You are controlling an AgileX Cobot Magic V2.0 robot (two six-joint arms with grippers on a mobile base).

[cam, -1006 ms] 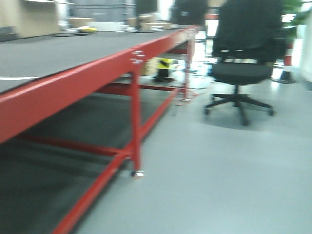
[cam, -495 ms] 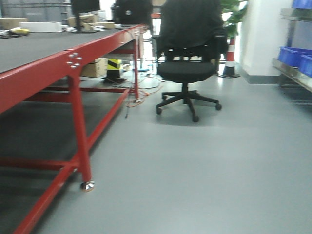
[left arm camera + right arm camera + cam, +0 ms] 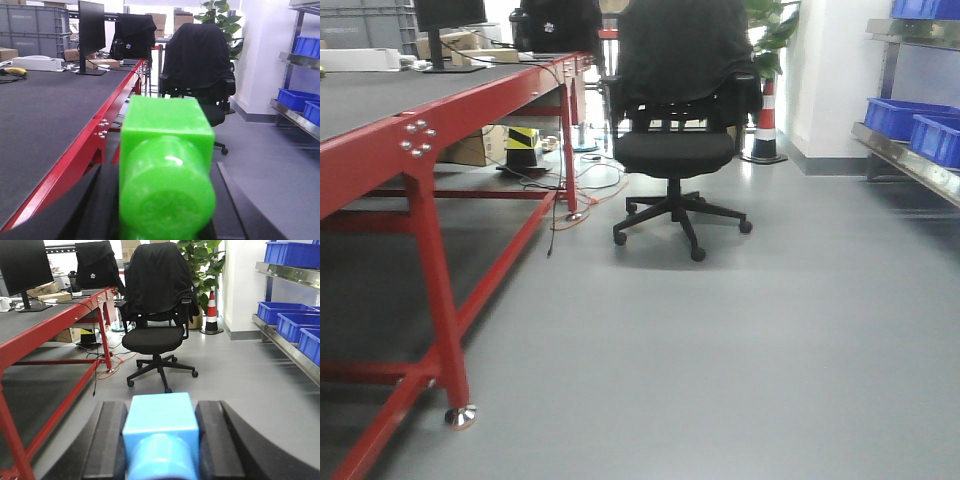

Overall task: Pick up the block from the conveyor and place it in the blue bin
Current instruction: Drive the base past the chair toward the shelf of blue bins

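In the left wrist view my left gripper (image 3: 165, 210) is shut on a bright green block (image 3: 162, 130), which sits between the black fingers (image 3: 92, 200) and hides their tips. My right gripper (image 3: 161, 452) is shut on a light blue block (image 3: 160, 415), held between black pads (image 3: 107, 440). The conveyor (image 3: 45, 110), a dark grey belt on a red frame, runs along the left, also seen in the front view as the conveyor (image 3: 360, 100). Blue bins (image 3: 900, 115) sit on a metal shelf at the right, the blue bins (image 3: 280, 312) also showing in the right wrist view. Neither gripper shows in the front view.
A black office chair (image 3: 675, 150) draped with a dark jacket stands on the grey floor ahead. An orange-white cone (image 3: 765, 120) and a plant stand behind it. Cables (image 3: 570, 195) trail under the red frame. A monitor (image 3: 91, 35) and boxes sit at the belt's far end.
The front view has swung to the right: the red-framed belt slid to the left edge, the chair moved towards the centre, and the shelf with blue bins came into view.
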